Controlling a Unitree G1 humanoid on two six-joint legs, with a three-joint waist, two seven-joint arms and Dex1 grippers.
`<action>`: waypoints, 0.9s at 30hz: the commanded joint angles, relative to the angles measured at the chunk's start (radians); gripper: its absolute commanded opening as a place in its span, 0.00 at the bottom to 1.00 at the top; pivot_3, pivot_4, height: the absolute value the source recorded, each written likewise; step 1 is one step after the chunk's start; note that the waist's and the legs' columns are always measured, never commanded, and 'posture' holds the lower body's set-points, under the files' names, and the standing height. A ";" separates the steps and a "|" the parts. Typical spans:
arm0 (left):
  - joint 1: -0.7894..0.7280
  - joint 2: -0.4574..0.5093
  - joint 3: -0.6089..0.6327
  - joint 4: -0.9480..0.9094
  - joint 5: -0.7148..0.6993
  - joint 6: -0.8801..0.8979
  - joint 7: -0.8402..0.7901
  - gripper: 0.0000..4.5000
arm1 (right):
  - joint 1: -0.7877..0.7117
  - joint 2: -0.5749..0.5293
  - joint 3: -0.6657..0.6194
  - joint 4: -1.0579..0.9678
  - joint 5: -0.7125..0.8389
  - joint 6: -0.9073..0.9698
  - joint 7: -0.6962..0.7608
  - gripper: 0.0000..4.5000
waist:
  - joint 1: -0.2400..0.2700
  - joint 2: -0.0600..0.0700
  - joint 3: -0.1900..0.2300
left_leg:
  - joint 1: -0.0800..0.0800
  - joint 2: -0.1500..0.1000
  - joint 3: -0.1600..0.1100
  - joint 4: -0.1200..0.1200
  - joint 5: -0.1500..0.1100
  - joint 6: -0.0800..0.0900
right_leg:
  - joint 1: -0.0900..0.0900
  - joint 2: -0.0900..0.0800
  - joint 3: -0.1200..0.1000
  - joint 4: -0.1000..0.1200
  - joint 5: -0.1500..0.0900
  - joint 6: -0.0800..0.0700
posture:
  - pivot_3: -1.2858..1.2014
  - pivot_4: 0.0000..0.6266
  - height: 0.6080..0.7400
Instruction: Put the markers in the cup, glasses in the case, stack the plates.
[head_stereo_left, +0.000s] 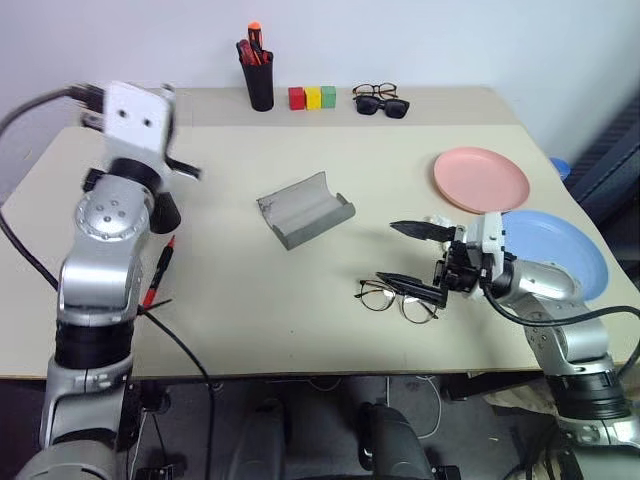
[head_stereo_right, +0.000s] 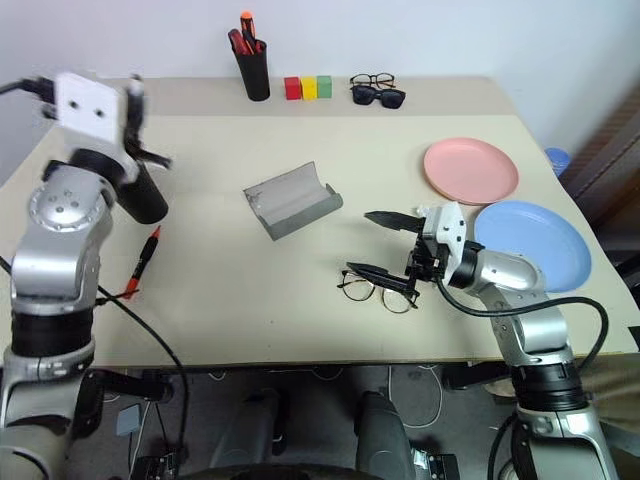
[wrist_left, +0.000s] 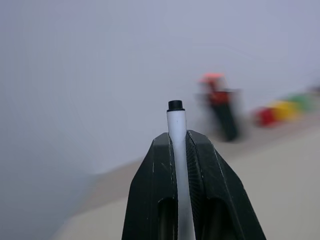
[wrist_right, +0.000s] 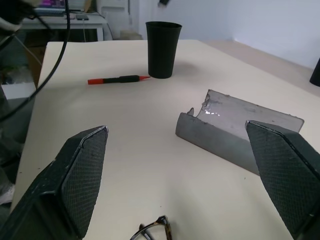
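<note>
**Left has a marker pinched, right hangs open over the specs**

Left gripper (wrist_left: 181, 150) is up off the bench (head_stereo_left: 250, 300), fingers (wrist_left: 157, 190) clamped tight on the white marker (wrist_left: 176, 130), its small dark end poking out past the tips. The black cup (wrist_right: 163, 48) stands below and just beside those fingers, and the red marker (wrist_right: 117, 79) lies flat next to it. Right gripper (head_stereo_left: 415, 255) has its fingers (wrist_right: 75, 180) spread wide, holding nothing. The wire-rimmed glasses (head_stereo_left: 397, 297) sit right under the nearer finger. The open grey case (head_stereo_left: 305, 209) lies just beyond the tips, nothing between. Pink plate (head_stereo_left: 480, 179) and blue plate (head_stereo_left: 560, 250) rest side by side behind that hand. Pen holder (head_stereo_left: 259, 75), coloured blocks (head_stereo_left: 312, 97) and sunglasses (head_stereo_left: 383, 105) are way off at the back.
</note>
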 joint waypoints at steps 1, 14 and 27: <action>-0.040 0.011 0.047 0.124 0.085 -0.139 0.113 0.01 | -0.028 0.010 -0.002 -0.020 0.001 -0.001 -0.012 1.00 | 0.001 0.000 0.000 | 0.000 0.000 0.000 0.000 0.000 0.000 | 0.000 0.000 0.000 0.000 0.000 0.000 | 0.52 0.24 1.00; -0.069 -0.049 0.045 0.406 0.135 -0.350 0.227 0.01 | -0.035 0.005 -0.006 -0.065 0.007 0.039 -0.048 1.00 | 0.000 0.000 0.000 | 0.000 0.000 0.000 0.000 0.000 0.000 | 0.000 0.000 0.000 0.001 0.001 0.002 | 0.52 0.24 1.00; -0.122 -0.119 0.029 0.517 0.115 -0.429 0.193 0.01 | 0.000 0.001 -0.020 -0.099 0.010 0.046 -0.072 1.00 | 0.000 0.000 0.000 | 0.000 0.000 0.000 0.000 0.000 -0.001 | 0.000 0.000 0.000 0.001 0.002 0.004 | 0.52 0.24 1.00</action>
